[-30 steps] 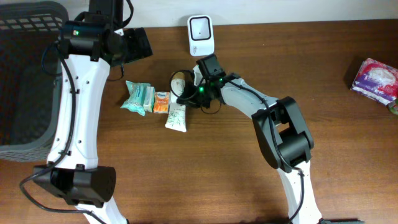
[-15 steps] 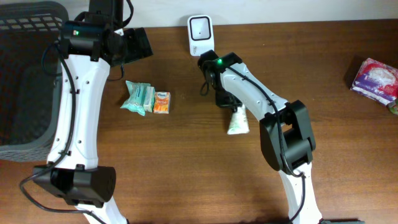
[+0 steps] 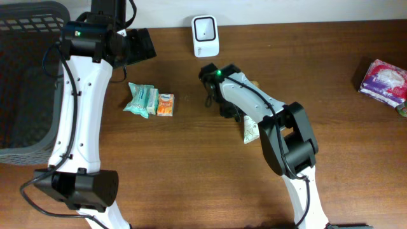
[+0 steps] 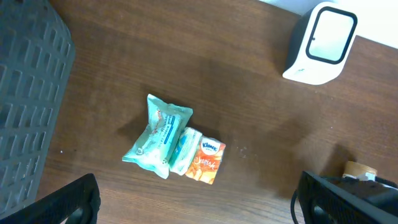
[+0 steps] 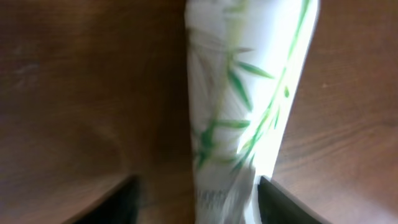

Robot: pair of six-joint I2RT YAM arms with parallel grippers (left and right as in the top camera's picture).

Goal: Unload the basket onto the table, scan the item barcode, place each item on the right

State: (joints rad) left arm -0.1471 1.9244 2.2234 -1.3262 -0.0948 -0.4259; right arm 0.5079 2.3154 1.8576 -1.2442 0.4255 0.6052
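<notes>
Hovering low over the desk [image 3: 191, 178], the right pincer [image 5: 199, 202] straddles a white tube [image 5: 249, 93] printed with green leaves. Its jaws stand apart and do not clamp; a gap shows on the tube's left side. The tube lies flat on the desk, below and right of the white scanner [image 3: 205, 36], apart from it. The left pincer [image 4: 205, 202] is spread wide with nothing between, above a teal packet [image 4: 158, 138] and an orange tissue pack [image 4: 206, 162] lying side by side. A grey basket [image 3: 25, 76] sits at the left edge, a pink pack [image 3: 385, 81] far right.
</notes>
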